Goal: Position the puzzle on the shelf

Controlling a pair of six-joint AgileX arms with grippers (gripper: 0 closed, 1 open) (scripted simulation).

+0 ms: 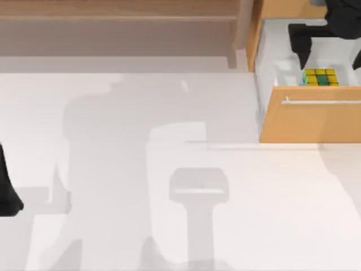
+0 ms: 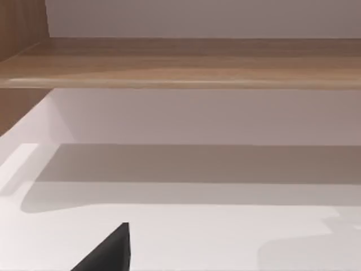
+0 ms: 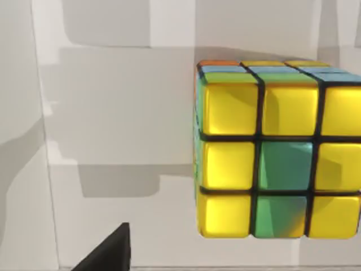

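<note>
The puzzle (image 1: pixel 320 77), a small cube of yellow, green and blue squares, lies inside the open drawer (image 1: pixel 269 62) at the back right. In the right wrist view the puzzle (image 3: pixel 276 152) sits close ahead on the white drawer floor. My right gripper (image 1: pixel 330 59) hangs over the drawer just behind the cube, open, its fingers spread wider than the cube and not touching it. The shelf (image 1: pixel 118 11) is the long light-brown wooden board along the back left; the left wrist view shows the shelf (image 2: pixel 180 62) from the front. My left arm (image 1: pixel 8 195) is parked at the table's left edge.
The orange-tan drawer front (image 1: pixel 310 121) with its silver bar handle (image 1: pixel 321 102) juts out toward the table's middle. An upright wooden post (image 1: pixel 242 28) separates the shelf from the cabinet. White tabletop (image 1: pixel 169 169) stretches in front of both.
</note>
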